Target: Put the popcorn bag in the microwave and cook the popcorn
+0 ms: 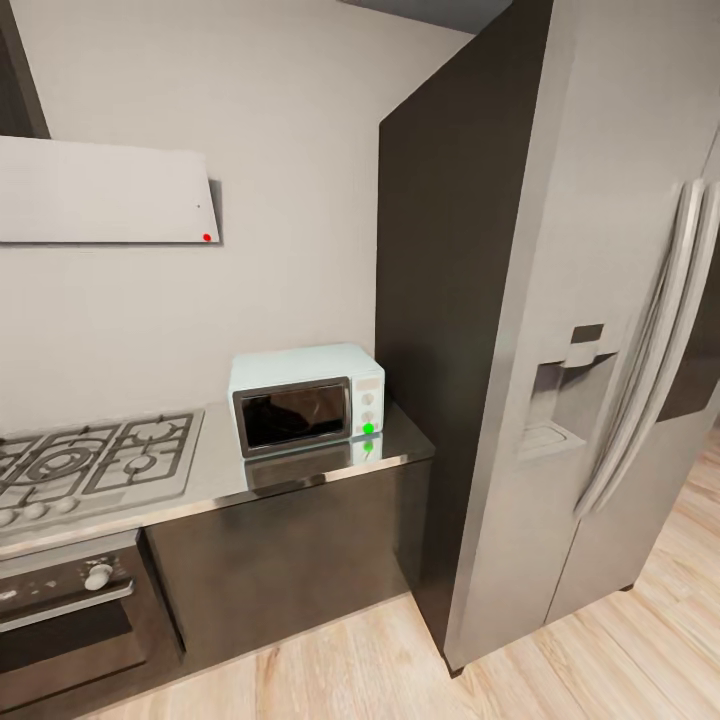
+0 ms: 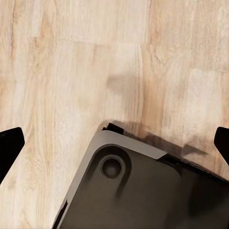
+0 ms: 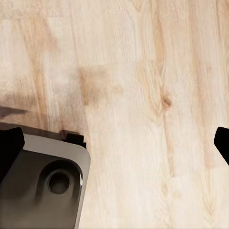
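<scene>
Microwave (image 1: 307, 398) sits door-closed on the tabletop (image 1: 300, 478) beside the fridge (image 1: 560, 330) — both jaws spread (over wood floor (image 2: 71, 71)).

The left gripper (image 2: 114, 143) hangs wide open over pale wood floor (image 2: 71, 57), fingertips (image 2: 8, 143) at nine and three o'clock, with the robot's dark rounded base corner (image 2: 138, 191) toward six o'clock

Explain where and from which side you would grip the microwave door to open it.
Grip the microwave door at its right edge, the grey frame beside the white knob panel. Come from the front: the door faces the room, and the dark wall close on the right likely blocks a sideways approach.
</scene>
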Controlling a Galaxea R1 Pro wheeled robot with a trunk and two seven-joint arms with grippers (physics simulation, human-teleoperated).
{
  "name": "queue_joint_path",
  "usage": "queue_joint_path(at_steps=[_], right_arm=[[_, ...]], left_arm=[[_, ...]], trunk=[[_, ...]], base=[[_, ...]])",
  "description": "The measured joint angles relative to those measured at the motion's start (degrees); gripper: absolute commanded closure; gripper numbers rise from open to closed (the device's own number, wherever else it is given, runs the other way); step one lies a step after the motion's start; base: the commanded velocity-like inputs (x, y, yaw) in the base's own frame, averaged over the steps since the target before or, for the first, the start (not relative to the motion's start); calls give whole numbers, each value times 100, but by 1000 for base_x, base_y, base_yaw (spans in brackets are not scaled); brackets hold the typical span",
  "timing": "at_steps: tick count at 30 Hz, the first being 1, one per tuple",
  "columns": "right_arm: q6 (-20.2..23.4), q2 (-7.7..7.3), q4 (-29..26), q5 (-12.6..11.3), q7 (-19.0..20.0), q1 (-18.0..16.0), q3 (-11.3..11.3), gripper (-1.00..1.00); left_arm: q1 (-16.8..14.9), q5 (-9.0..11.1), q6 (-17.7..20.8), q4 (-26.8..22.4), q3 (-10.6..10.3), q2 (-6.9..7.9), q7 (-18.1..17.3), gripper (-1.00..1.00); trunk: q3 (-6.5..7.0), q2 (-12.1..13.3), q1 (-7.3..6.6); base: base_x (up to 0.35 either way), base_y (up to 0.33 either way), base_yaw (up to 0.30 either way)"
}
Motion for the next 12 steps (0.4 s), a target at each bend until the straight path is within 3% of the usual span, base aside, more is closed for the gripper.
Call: queue_joint_path(at_steps=[12], right_arm=[[-8,0,9,15,0,35,8,-100]], left_arm=[[0,1,0,0,2,-2,2,-100]], trunk=[[0,0,0]], base=[[0,0,0]])
